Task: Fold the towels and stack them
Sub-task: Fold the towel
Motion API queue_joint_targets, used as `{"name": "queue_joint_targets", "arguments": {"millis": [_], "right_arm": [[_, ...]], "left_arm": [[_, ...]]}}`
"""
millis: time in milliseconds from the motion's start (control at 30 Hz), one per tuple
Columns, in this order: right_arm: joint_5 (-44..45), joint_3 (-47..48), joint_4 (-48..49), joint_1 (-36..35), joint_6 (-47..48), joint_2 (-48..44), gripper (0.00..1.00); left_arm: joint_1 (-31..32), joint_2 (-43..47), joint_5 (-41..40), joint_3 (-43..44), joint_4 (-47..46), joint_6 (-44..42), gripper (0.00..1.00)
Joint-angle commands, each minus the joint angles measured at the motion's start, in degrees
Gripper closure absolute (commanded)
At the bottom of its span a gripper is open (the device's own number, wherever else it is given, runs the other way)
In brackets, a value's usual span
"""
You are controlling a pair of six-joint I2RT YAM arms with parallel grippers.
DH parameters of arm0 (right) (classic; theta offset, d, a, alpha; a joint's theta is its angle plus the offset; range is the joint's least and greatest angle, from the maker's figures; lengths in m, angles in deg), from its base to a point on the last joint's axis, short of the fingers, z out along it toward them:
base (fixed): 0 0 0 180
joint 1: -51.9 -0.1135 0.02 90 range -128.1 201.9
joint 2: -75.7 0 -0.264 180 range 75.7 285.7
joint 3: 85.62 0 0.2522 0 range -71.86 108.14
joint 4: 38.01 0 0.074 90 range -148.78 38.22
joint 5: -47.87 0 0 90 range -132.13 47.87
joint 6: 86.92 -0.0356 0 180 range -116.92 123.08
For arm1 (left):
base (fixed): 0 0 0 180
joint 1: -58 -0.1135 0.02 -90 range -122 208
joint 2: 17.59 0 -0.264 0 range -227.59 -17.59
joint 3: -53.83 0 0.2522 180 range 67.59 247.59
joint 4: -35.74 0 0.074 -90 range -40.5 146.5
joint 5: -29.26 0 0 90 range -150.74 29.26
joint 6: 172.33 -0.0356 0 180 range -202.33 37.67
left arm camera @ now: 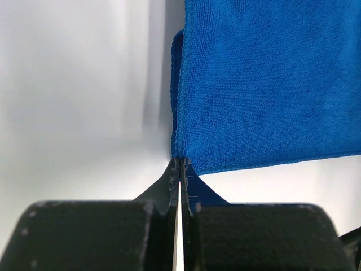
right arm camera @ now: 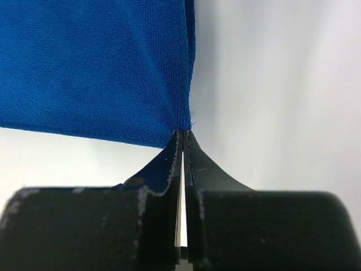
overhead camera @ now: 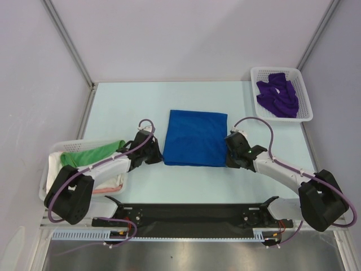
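While both arms sit low at the near side, left gripper point(left arm camera: 179, 164) is pinched tight on the blue towel's point(overhead camera: 195, 137) near-left corner and right gripper point(right arm camera: 183, 135) on its near-right corner. Towel lies flat mid-table, edges square. Left basket point(overhead camera: 52, 152) holds the green towel point(overhead camera: 93, 152). Bare table point(overhead camera: 130, 101) beyond. Far-right basket point(overhead camera: 304, 107) holds the purple towel point(overhead camera: 277, 95).

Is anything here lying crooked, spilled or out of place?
Nothing stands out. The royal blue cloth towel lies flat and square on the table, and the crumpled purple cloth towel stays inside its white mesh basket.
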Motion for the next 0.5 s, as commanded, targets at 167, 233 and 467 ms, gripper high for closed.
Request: {"name": "queue_joint_targets", "arguments": {"millis": [167,233,467], "right_arm": [[-1.02,-2.50,3.60,0.29,-0.65,2.12,1.00],[-1.90,-2.68,4.84,0.56,-0.56,2.83,0.97],[-2.35,-1.19,2.91,1.96,0.67,1.00,0.69]], "left_arm": [[0.67,-3.46,0.90,-1.04,-4.21,0.77,0.99],[0.67,-4.61,1.16,-0.78,-4.65,0.86,0.97],[0.67,-2.86,-0.15,2.21,-0.53,0.07,0.67]]}}
